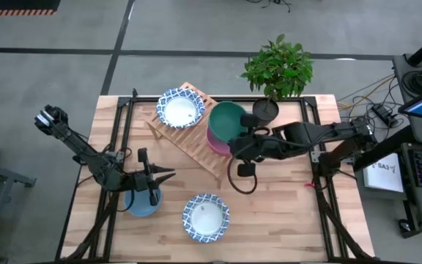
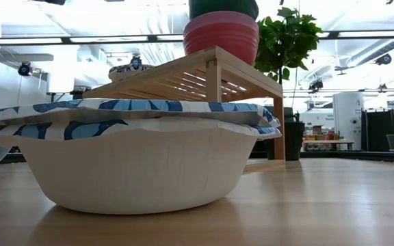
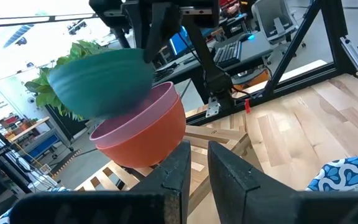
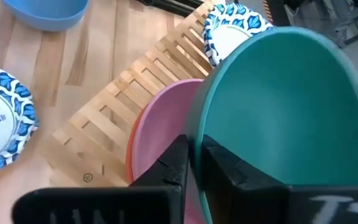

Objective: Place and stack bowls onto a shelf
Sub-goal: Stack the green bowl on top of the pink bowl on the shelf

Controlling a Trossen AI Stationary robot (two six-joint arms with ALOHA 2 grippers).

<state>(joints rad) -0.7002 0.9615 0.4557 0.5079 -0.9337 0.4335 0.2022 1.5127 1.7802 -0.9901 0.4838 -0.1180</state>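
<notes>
My right gripper (image 1: 234,144) reaches in from the table's right and is shut on the green bowl (image 1: 229,119) over the shelf (image 1: 194,144). Under the green bowl a pink bowl (image 3: 143,122) sits nested in a red bowl (image 2: 221,35) on the shelf's right end. A white bowl with a blue rim (image 1: 181,108) stands on the shelf's far end. Another white bowl (image 1: 205,217) rests on the table near the front edge. My left gripper (image 1: 158,177) is shut and hovers over the blue bowl (image 1: 142,203) on the table. My right gripper holds the green bowl by its rim (image 4: 199,121), on the side facing the table's right. One finger is inside the bowl and one outside, coming at a downward slant from the right. The bowl is tilted over the pink bowl (image 4: 160,118). I cannot tell whether they touch.
A potted plant (image 1: 277,70) in a dark pot (image 1: 265,110) stands at the far edge, just behind my right gripper. Black frame rails run along the table's left (image 1: 123,139) and right (image 1: 319,161) sides. Bare wood lies between the shelf and the near white bowl.
</notes>
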